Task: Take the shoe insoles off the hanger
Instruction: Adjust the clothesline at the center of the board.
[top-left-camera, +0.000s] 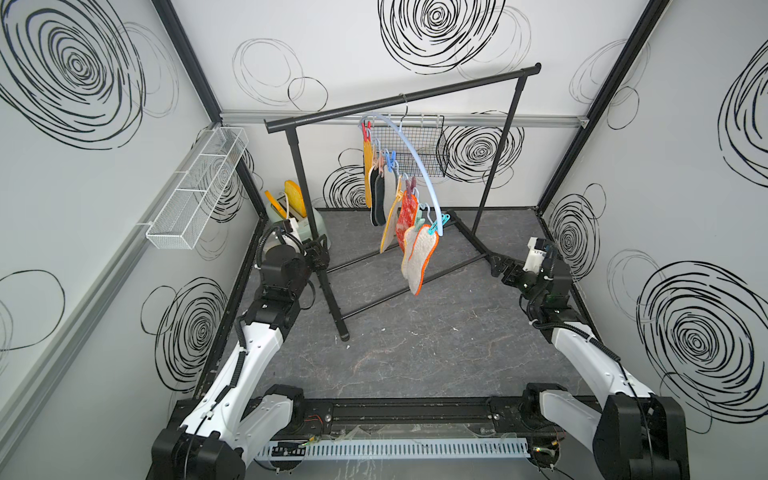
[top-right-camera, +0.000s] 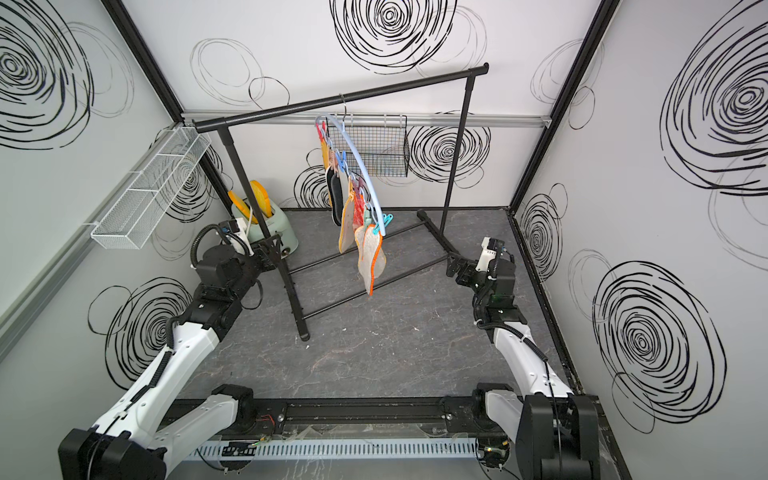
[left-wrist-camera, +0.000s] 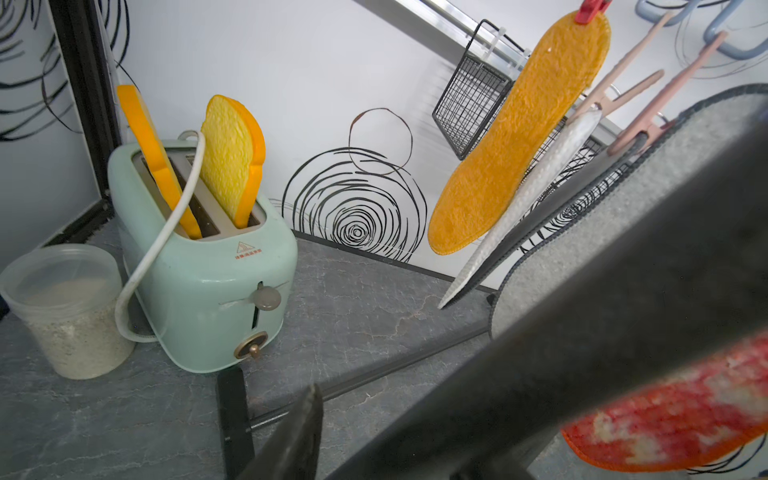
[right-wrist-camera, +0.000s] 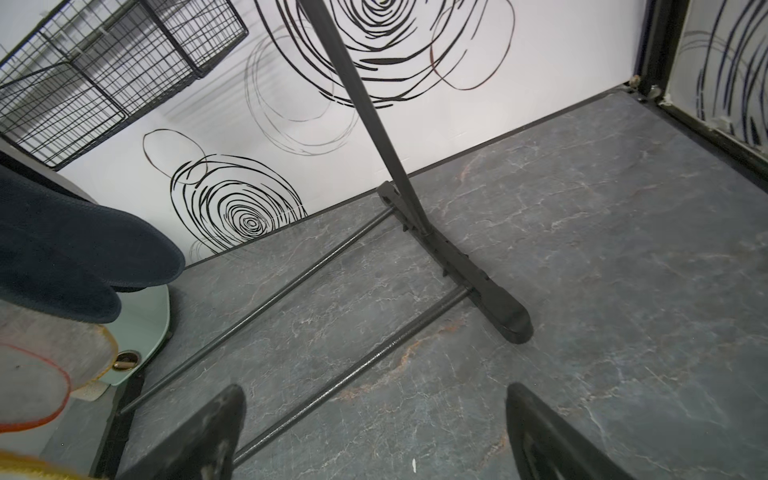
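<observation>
DRYING LINE, UNTOUCHED: A row of flat, foot-shaped shoe insoles (top-left-camera: 405, 216) in off-white felt, dark grey and red-orange mesh hangs from multicoloured pegs on a pale-blue curved plastic hanger (top-left-camera: 422, 170). The hanger is hooked over the top bar of a tall black metal garment rail (top-left-camera: 399, 97). None lies on the dark grey marbled tabletop (top-left-camera: 415, 353). Each hangs with its long axis near vertical, its free end pointing down and clear of the surface.

In both top views, taking 12 o'clock as the far wall, the arc runs from 12 towards 5 o'clock. Its nearest piece, an off-white felt insole with an orange rim (top-left-camera: 420, 257), hangs between the two arms. It is at about 9 o'clock from the right pincer (top-left-camera: 503, 268) and about 3 o'clock from the left pincer (top-left-camera: 319, 253).

The right pincer, well above the tabletop, is spread wide with nothing between its fingers (right-wrist-camera: 216, 432). It looks to have the clearer path, though the insole's pegged top sits well above it. The left pincer sits just beside the rail's near upright. It is about half open.

A mint-green toaster (left-wrist-camera: 208, 291) stands in the corner at 10 o'clock, and a black wire basket (top-left-camera: 436, 160) hangs on the far wall. White walls scrawled with black spirals close in three sides.
</observation>
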